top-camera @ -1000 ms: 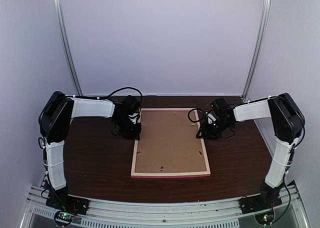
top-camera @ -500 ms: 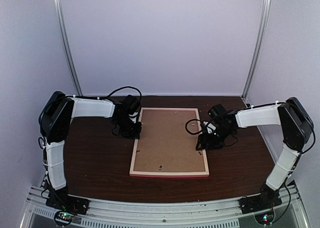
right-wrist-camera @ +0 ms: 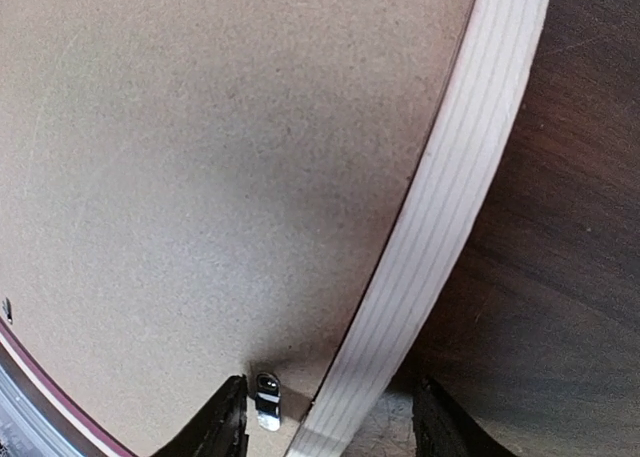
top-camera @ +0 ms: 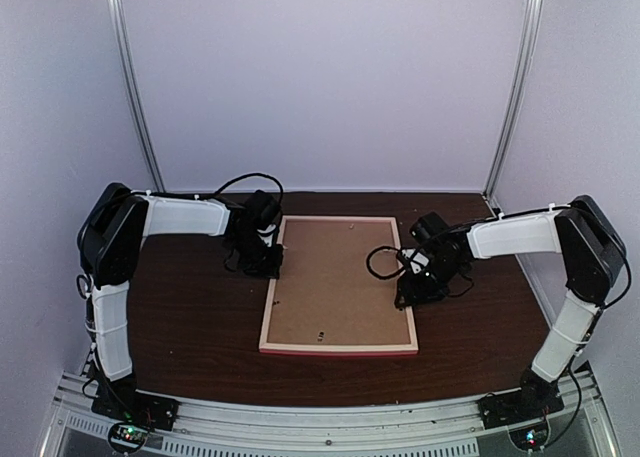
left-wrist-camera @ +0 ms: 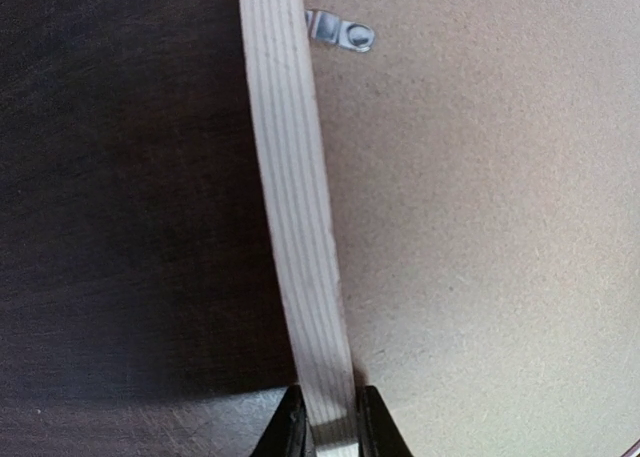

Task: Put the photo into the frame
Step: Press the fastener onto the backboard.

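The left gripper [left-wrist-camera: 326, 435] is clamped on the frame's left rail [left-wrist-camera: 298, 227], one finger on each side of the pale wood, about midway along it.

The right gripper [right-wrist-camera: 330, 422] has its jaws apart, straddling the right rail [right-wrist-camera: 445, 197] a little past halfway toward the near edge of the table [top-camera: 190, 317]. One finger is over the brown board [right-wrist-camera: 220, 157] and the other over the bare table outside. A small metal tab [right-wrist-camera: 266, 399] sits on the board just inside the rail, right beside the inner finger.

The frame lies back-up in the middle of the table, its long axis running from the far edge to the near edge, a pink strip showing along its near side. The board fills it. I can't see the photo in any view; it may be under the board, but that can't be told from here.

What matters next, I'd judge, is that tab: it lies inward of the rail, toward the frame's centre, and only the right arm is near it. The left hand looks placed to steady the frame.
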{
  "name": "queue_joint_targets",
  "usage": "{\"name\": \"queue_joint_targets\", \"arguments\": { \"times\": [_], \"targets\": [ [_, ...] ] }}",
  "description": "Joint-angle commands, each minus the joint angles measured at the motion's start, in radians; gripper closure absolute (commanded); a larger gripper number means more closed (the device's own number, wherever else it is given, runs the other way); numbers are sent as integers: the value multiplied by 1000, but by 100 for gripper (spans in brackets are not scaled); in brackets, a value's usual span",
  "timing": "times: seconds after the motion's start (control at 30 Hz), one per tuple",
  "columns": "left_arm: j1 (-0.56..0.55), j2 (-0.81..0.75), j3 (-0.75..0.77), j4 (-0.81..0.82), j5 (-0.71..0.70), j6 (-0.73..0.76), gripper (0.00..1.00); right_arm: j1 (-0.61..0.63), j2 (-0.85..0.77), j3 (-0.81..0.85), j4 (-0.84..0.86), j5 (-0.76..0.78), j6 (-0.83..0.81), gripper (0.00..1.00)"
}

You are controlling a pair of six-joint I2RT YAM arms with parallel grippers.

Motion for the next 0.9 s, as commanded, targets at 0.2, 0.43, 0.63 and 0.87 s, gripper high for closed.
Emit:
{"name": "queue_joint_targets", "arguments": {
  "times": [0.2,0.43,0.63,0.87],
  "targets": [
    [-2,26,-6,26,2,36,84,14,16,16,-71,85,-49,47],
    [-2,26,-6,26,4,35,84,13,45,37,-77,96,-57,59],
    [-2,27,-5,26,7,37,84,13,68,53,-80,90,-72,65],
    [-2,26,-2,20,8,42,84,5,92,65,-76,60,-108,72]
  ]
}}
